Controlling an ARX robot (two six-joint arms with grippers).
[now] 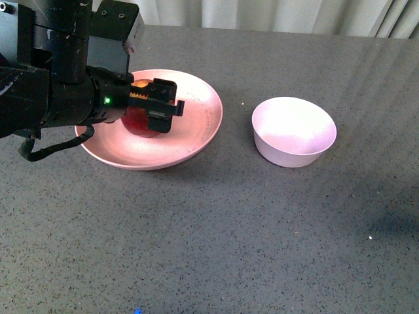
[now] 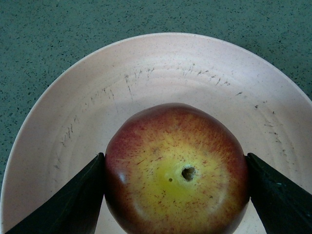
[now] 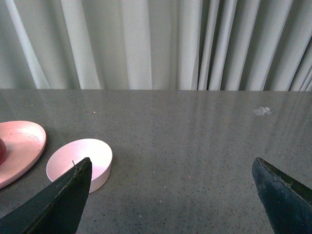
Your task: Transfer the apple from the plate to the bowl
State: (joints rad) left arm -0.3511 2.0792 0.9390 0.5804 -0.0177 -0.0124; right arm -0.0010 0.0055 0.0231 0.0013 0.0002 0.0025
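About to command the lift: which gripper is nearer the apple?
Left. The left gripper has its fingers against both sides of the apple on the plate. The right gripper hangs open over the table, with the bowl between it and the plate.

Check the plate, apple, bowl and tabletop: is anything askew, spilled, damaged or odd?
Nothing is spilled or tipped. The plate shows thin dark scuff marks across its inner surface. A small whitish scrap lies on the table away from the bowl, which stands upright and empty.
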